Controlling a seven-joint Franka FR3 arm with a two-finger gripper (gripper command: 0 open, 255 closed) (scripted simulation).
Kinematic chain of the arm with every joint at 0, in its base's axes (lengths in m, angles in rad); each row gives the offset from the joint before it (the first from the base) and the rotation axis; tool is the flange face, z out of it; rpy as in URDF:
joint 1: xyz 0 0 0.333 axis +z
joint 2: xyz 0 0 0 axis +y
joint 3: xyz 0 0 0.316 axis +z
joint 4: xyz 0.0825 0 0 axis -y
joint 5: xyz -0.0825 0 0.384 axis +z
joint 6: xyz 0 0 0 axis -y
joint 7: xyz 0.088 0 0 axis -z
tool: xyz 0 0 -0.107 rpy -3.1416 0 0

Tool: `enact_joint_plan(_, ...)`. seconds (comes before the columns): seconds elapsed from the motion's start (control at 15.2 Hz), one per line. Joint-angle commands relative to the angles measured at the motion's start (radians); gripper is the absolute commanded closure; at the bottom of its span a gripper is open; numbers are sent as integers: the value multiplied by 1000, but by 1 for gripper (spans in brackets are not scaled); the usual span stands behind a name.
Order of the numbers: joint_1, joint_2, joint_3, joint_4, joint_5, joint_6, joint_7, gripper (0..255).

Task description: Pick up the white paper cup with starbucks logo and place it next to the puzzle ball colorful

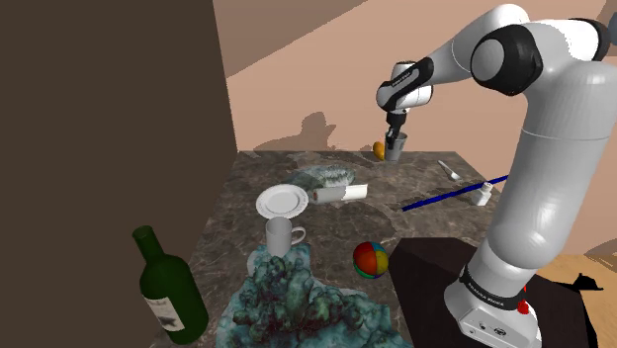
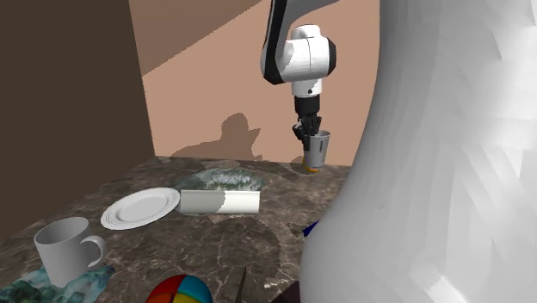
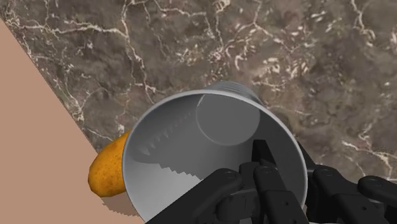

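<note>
The white arm [image 1: 546,138] stood upright from its base at the shoulder view's lower right, bent at a dark joint near the top and reached out toward that view's left. Its wrist was turned so that the black gripper [image 1: 395,131] pointed almost straight down. The 2 fingers [image 3: 264,165] were clamped on the wall of a pale grey cup [image 3: 191,146], 1 finger inside the rim and 1 outside.

A: Where did the gripper [image 1: 395,135] stand?
B: At the far edge of the marble counter [image 1: 336,232], clasping the grey cup [image 1: 396,149] by its rim. An orange lump [image 1: 379,150] sat just beside the cup.
A: And the colourful ball [image 1: 371,260]?
B: Near the stand [image 1: 425,269], well apart from the cup.
</note>
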Motion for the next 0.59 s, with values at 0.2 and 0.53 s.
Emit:
enact_joint_plan(0.2,5,-36,-6,32,-21,-63,8,255)
enact_joint_plan(0.53,10,-66,-8,68,-37,-126,15,255)
